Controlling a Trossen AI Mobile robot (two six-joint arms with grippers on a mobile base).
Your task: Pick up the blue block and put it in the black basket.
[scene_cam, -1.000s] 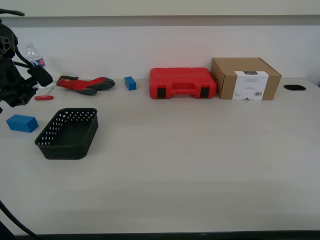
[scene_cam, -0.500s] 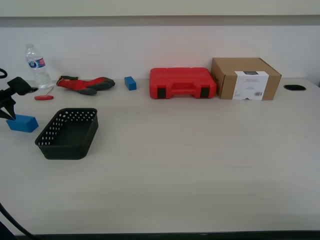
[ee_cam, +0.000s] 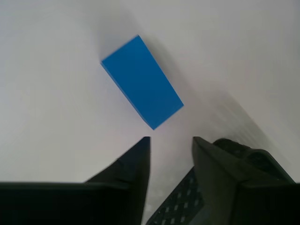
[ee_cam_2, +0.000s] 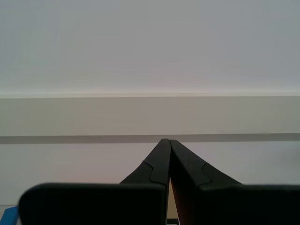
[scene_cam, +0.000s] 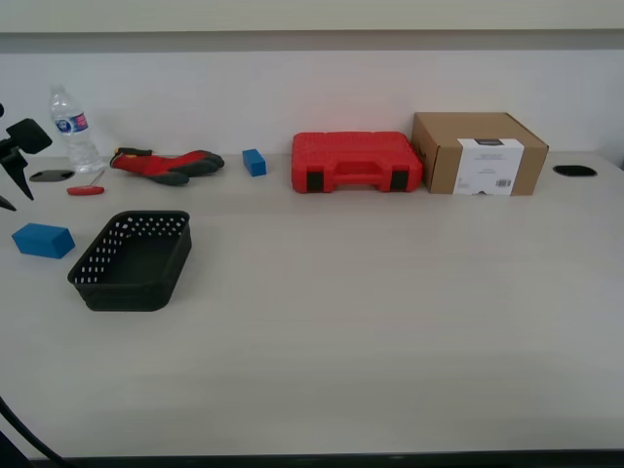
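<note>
Pale tabletop (scene_cam: 390, 322) against seemingly white wall (scene_cam: 322, 88)

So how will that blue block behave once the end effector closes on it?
The blue block looks rigid, with flat plain faces, so it should probably hold firm between the fingers rather than deform. It lies flat on the table, so rolling seems unlikely. Its smooth faces could slip if gripped off-centre.
</note>
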